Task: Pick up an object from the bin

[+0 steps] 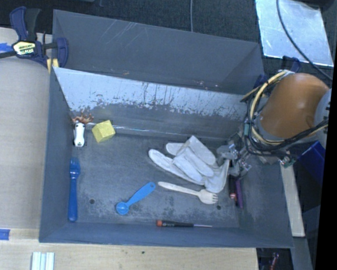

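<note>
My gripper (235, 158) hangs low at the right side of the bin, under the orange dome. It is right at the right-hand edge of a crumpled white glove (191, 160) that lies in the middle of the bin floor. A dark purple pen (236, 192) lies just below the gripper, pointing towards the front wall. A white plastic fork (189, 191) rests in front of the glove, its tines towards the pen.
A blue spoon (134, 197) lies front centre and a thin black-and-red screwdriver (183, 225) along the front wall. At the left are a blue fork (72, 188), a yellow block (103, 131) and a small white toy figure (80, 132).
</note>
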Robot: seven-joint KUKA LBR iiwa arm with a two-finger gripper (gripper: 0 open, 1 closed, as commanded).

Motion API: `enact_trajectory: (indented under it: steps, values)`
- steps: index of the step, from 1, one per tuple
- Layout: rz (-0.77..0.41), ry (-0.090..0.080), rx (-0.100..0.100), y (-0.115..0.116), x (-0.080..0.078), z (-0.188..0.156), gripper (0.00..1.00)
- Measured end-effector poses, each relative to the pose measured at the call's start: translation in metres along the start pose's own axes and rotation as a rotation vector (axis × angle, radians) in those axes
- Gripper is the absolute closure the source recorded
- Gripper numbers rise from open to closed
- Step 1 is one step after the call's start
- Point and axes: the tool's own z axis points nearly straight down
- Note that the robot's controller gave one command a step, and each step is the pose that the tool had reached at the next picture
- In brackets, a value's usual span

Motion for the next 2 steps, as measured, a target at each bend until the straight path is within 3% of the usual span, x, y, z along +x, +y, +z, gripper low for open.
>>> enact_trajectory:
  steps: [1,2]
  values:
    - [-0.006,0.002,0.003,0.001,-0.001,0.0,1.0]
    - [-0.005,0.008,-0.005,0.003,0.001,-0.03,1.0]
